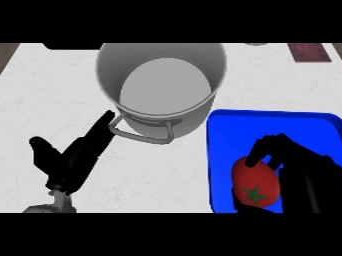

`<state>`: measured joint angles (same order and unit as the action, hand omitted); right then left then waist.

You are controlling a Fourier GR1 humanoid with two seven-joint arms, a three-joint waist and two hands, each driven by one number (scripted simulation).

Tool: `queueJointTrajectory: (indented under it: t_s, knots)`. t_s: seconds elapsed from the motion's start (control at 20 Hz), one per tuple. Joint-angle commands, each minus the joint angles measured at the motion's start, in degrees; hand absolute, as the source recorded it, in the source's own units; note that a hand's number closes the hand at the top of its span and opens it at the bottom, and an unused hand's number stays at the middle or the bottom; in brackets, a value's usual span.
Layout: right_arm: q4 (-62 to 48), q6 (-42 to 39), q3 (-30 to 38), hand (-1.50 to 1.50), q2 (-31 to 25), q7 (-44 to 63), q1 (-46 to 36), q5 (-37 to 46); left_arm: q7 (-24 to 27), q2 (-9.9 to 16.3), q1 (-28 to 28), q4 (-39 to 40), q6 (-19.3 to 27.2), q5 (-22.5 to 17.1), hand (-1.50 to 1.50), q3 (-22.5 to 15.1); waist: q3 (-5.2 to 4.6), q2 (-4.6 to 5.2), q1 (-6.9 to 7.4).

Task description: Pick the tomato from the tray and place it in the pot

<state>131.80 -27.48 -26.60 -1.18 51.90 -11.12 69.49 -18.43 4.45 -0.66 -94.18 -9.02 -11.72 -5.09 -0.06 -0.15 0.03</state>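
Curling round the tomato [256, 186], the right hand [316, 176] is sitting over the blue tray [277, 121] at the lower right of the view, its black fingers [266, 148] wrapping over the top and far side of the fruit while the palm is hiding the right side of it. The tomato is showing red with a green star-shaped stem mark facing up, and it is lying within the tray's outline, near the tray's left wall; whether it is touching the tray floor or sitting just above it, I cannot tell. The tray is resting on the white tabletop [41, 105], its upper left corner just beside the pot [161, 80]. The pot is standing upright, grey, its mouth open and showing a pale floor inside, with one handle [141, 131] pointing towards the near edge. The left hand [74, 161] is showing at the lower left, well apart from the tray, with its fingers held straight and together, pointing up and to the right so that the tips are lying right by the pot's handle, thumb sticking out to the left, and it is holding nothing. A dark red thing [308, 52] is lying at the far right corner of the tabletop.
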Motion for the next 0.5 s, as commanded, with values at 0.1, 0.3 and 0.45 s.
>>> queueJointTrajectory:
  t_s: [0.1,0.3,0.45]
  knots:
    - [-1.0,-4.0,6.6,1.50,1.1,9.4,-19.9,-11.8,1.7,-1.3,1.5,0.4,0.5,2.3,0.00,-2.1,-0.03,0.15,0.76]
    - [-11.1,0.2,13.2,1.50,1.2,10.5,-30.6,-15.9,-1.7,-0.3,0.4,-1.8,-0.1,0.2,0.00,-0.8,0.00,0.15,0.89]
    - [-16.0,1.8,13.6,1.50,1.2,12.8,-37.2,-18.2,-1.6,0.4,-1.1,-1.7,-0.9,-0.7,0.00,0.5,0.00,0.09,0.69]
